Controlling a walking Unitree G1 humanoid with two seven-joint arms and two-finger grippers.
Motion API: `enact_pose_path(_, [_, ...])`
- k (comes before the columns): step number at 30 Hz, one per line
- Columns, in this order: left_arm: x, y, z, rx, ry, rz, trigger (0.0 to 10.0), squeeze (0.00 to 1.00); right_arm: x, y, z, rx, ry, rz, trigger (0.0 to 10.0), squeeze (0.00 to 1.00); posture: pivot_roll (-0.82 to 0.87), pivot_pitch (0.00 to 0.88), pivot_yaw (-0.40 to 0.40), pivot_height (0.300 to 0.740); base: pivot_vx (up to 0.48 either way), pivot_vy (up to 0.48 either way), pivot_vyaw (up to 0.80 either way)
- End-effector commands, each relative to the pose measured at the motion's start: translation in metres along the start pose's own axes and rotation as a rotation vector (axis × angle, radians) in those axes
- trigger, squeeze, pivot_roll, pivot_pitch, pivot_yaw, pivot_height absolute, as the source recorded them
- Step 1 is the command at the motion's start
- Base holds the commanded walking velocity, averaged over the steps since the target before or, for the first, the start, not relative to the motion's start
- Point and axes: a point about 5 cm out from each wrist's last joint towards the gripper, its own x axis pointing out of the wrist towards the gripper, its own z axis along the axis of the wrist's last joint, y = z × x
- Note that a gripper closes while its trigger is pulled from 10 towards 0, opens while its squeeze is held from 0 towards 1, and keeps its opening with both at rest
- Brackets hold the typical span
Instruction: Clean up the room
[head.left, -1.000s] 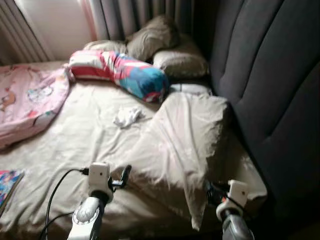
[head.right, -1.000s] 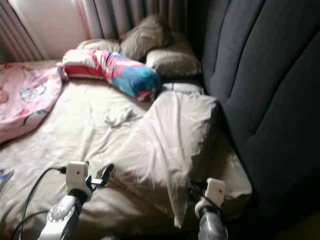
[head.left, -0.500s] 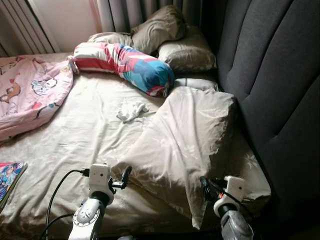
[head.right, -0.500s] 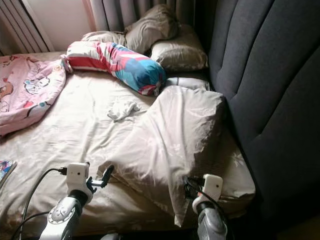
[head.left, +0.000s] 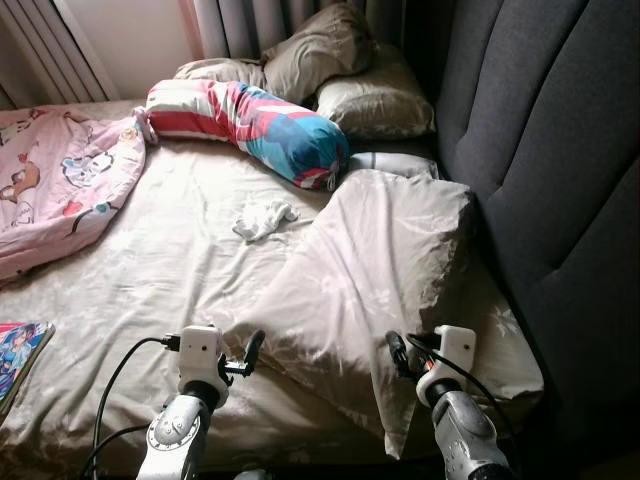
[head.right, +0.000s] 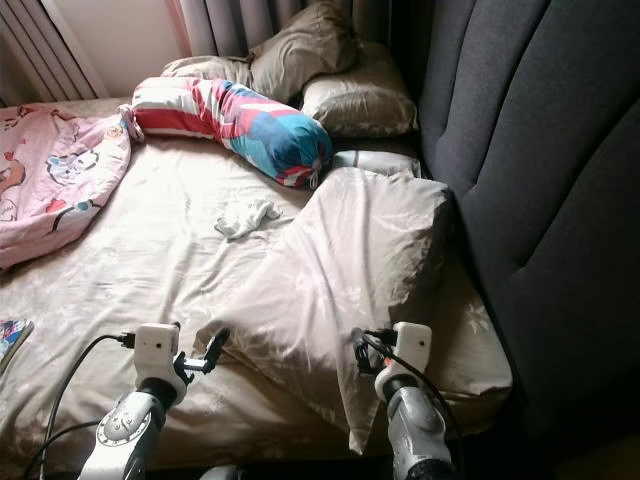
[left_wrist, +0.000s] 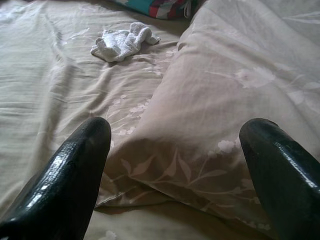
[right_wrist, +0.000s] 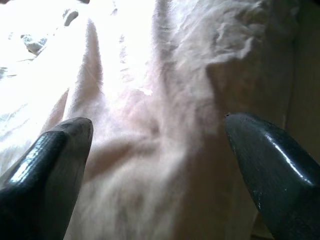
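Both the left hand and the right hand gape wide over the pillow at frame centre; it looks soft, light and floppy, best pinched at its near corner.

The pink blanket and colourful book run past the frame edge.

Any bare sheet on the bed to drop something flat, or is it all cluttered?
Free: the sheet between the pink blanket, white cloth and pillow, ahead of the open left gripper. Crowded: the headboard end, with the bolster and pillows; the pillow covers the right side by the open right gripper.
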Motion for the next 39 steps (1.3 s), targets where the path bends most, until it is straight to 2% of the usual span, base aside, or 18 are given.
enact_pose_path(1, [-0.003,0.002,-0.001,0.025,0.014,-0.012,10.0,0.0,0.0,0.003,-0.008,-0.022,0.059,0.001,10.0,0.0,0.02,0.211,0.055,0.646,0.0,0.0,0.0])
enact_pose_path(3, [-0.005,0.003,0.0,0.032,0.012,-0.015,10.0,0.0,0.001,0.005,-0.006,-0.01,0.061,0.001,10.0,0.0,0.04,0.22,0.059,0.646,0.0,0.0,0.0])
enact_pose_path(6, [-0.007,0.004,0.0,0.038,0.013,-0.015,10.0,0.0,0.003,0.004,-0.008,-0.063,0.108,-0.029,10.0,0.0,0.04,0.223,0.06,0.646,0.0,0.0,0.0])
enact_pose_path(8, [-0.009,0.006,0.0,0.046,0.017,-0.017,10.0,0.0,0.003,0.003,-0.009,-0.009,0.122,-0.053,10.0,0.0,0.07,0.233,0.063,0.646,0.0,0.0,0.0])
enact_pose_path(16, [-0.019,0.009,-0.001,0.066,0.033,-0.029,10.0,0.0,0.0,-0.001,-0.021,0.012,0.223,-0.113,10.0,0.0,0.09,0.244,0.073,0.646,0.0,0.0,0.0])
enact_pose_path(17, [-0.019,0.009,-0.001,0.066,0.033,-0.031,10.0,0.0,-0.001,-0.002,-0.023,0.037,0.236,-0.13,10.0,0.0,0.09,0.244,0.074,0.646,0.0,0.0,0.0])
enact_pose_path(18, [-0.02,0.009,0.0,0.069,0.034,-0.034,10.0,0.0,-0.002,-0.002,-0.025,0.117,0.238,-0.137,10.0,0.0,0.09,0.246,0.075,0.646,0.0,0.0,0.0])
enact_pose_path(21, [-0.022,0.008,0.001,0.076,0.034,-0.04,10.0,0.0,-0.002,0.001,-0.028,0.173,0.255,-0.125,10.0,0.0,0.11,0.249,0.081,0.646,0.0,0.0,0.0])
enact_pose_path(23, [-0.023,0.008,0.002,0.084,0.035,-0.046,10.0,0.0,-0.003,0.002,-0.03,0.142,0.272,-0.114,10.0,0.0,0.11,0.25,0.083,0.646,0.0,0.0,0.0])
enact_pose_path(35, [-0.032,0.009,0.005,0.11,0.05,-0.069,10.0,0.0,-0.008,0.014,-0.045,0.174,0.349,-0.012,10.0,0.0,0.14,0.261,0.1,0.646,0.0,0.0,0.0])
enact_pose_path(39, [-0.036,0.008,0.007,0.119,0.054,-0.077,10.0,0.0,-0.016,0.01,-0.057,0.115,0.404,-0.022,10.0,0.0,0.15,0.274,0.109,0.646,0.0,0.0,0.0])
